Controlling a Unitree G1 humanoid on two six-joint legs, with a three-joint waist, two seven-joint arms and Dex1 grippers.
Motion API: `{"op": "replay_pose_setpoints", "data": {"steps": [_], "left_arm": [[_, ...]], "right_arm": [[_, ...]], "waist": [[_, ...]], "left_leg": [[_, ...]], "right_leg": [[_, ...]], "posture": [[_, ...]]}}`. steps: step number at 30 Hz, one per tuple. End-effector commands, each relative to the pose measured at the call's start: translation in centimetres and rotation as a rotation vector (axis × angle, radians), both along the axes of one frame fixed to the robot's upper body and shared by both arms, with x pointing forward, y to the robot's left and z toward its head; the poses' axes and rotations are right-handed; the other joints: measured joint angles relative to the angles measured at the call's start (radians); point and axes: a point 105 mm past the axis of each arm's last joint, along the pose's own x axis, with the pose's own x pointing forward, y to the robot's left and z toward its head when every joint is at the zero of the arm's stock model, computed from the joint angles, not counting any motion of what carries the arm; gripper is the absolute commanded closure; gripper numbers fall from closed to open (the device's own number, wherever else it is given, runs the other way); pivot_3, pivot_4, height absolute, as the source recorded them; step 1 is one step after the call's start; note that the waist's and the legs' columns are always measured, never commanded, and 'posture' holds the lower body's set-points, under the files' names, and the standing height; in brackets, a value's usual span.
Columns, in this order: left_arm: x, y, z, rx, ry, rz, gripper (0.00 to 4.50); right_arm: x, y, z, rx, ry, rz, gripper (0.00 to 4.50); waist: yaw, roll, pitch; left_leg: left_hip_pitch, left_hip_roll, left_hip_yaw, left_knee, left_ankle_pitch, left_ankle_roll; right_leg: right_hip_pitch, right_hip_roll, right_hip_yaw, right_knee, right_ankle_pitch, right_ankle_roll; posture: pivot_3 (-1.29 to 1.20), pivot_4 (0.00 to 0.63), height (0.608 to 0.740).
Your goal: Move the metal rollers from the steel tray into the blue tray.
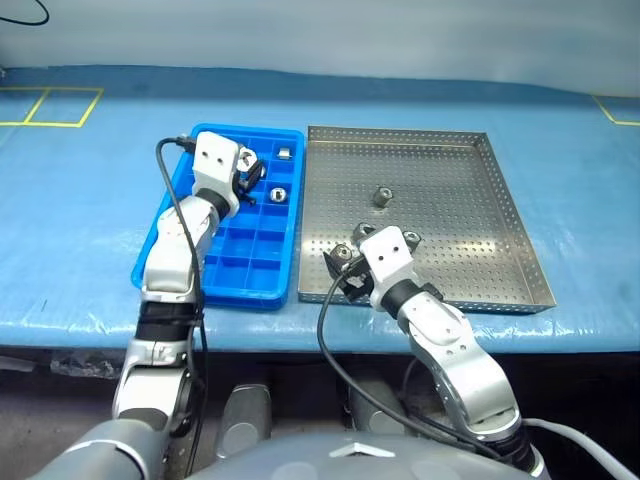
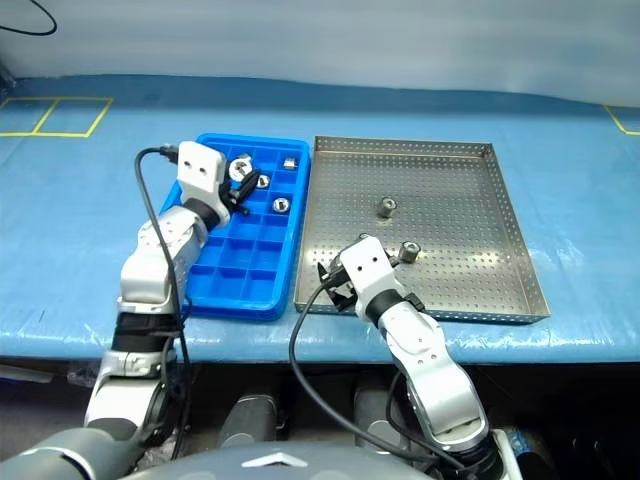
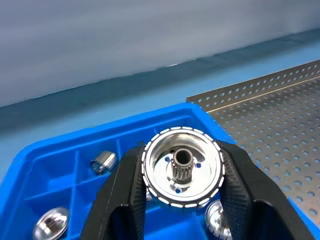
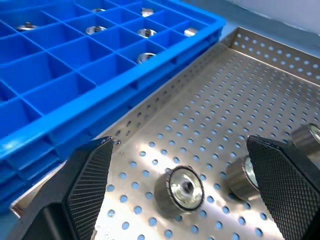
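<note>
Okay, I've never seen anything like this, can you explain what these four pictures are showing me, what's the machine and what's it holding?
A two-armed robot works at a blue table. Two pictures look down from its head; the other two come from cameras on its wrists.

On the table lie a blue tray of small compartments and a steel tray with holes.

The left gripper is shut on a shiny metal roller above the blue tray. The right gripper is open around another roller in the steel tray.

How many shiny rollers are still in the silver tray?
3. One roller stands alone mid steel tray. One is beside the right wrist. One sits between the fingers of the open right end effector. The arm may hide more.
</note>
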Motion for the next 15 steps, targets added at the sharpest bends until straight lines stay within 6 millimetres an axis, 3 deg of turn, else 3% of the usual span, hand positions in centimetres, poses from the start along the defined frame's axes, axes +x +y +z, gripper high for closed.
{"op": "replay_pose_setpoints", "data": {"steps": [1,7,15], "left_arm": [[-2.0,0.5,0.9,0.043,-0.031,-0.001,2.78],[-4.3,2.7,-1.3,0.092,0.086,0.071,2.78],[-5.6,3.3,-3.4,0.154,0.237,0.08,2.78]], "right_arm": [[0.0,0.4,0.8,0.013,-0.036,0.03,0.0],[-0.4,1.1,0.9,0.017,-0.041,0.106,0.0],[-0.7,2.1,1.1,0.032,-0.055,0.181,0.0]], "waist": [[0.004,0.0,0.0],[0.011,0.0,0.0],[0.027,0.0,0.0]], "left_leg": [[0.0,0.0,0.0,0.0,0.0,0.0],[0.001,0.001,0.001,0.0,0.0,0.0],[0.002,0.001,0.001,0.0,0.0,0.0]], "right_leg": [[0.0,0.0,0.0,0.0,0.0,0.0],[0.0,0.0,0.0,0.001,-0.001,-0.002],[0.0,0.0,0.001,0.001,-0.002,-0.003]], "posture": [[-0.03,0.15,0.74],[0.0,0.15,0.74],[0.02,0.15,0.74]]}}
